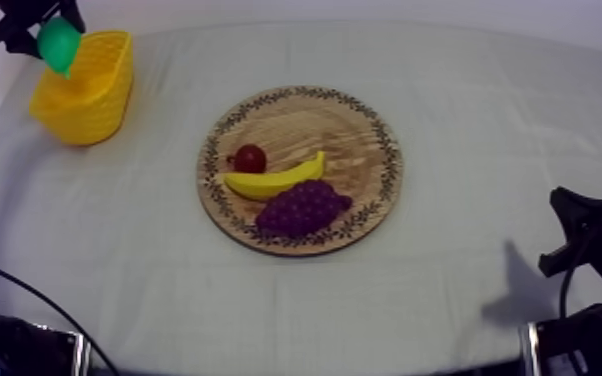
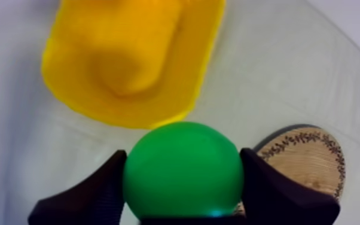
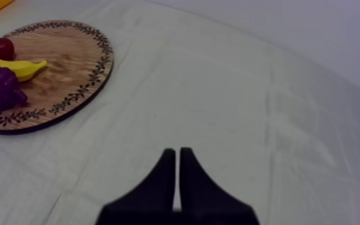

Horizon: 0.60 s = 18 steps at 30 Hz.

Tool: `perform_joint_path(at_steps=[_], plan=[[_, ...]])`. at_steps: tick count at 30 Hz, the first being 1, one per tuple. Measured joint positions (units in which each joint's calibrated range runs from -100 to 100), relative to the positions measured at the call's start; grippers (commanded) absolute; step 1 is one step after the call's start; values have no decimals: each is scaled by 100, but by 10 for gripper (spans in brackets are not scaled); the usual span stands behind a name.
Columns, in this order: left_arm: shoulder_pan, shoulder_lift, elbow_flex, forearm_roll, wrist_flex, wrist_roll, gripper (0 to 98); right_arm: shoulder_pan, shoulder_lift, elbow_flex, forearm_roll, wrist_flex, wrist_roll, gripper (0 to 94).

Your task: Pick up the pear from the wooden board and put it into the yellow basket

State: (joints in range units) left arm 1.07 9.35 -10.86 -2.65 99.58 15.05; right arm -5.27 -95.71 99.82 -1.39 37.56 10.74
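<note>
Left claw (image 2: 182, 154) grips the smooth, bright-green pear (image 2: 182, 176) near the yellow basket (image 2: 128, 60); right claw (image 3: 177, 157) clenched empty.

I see a smooth, faintly shiny plastic pear (image 2: 182, 173), a matt plastic basket (image 2: 128, 54), a grained wooden board (image 1: 305, 125), creased matt cloth (image 1: 485, 150).

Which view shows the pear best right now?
The left wrist view: the pear sits large, clamped in the left pincer, near the yellow basket. The top view shows it small, under that pincer, at the basket's rim. The right wrist view faces the wooden board.
</note>
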Motion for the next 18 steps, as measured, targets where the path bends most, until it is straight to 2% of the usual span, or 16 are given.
perform_joint_path(at_steps=[6, 18], plan=[[-368, 257, -279, -25, 5, -140, 575, 0, 0, 0, 0, 0, 0, 4], [-564, 1167, -1134, -74, -17, -248, 572, 0, 0, 0, 0, 0, -4, 4]])
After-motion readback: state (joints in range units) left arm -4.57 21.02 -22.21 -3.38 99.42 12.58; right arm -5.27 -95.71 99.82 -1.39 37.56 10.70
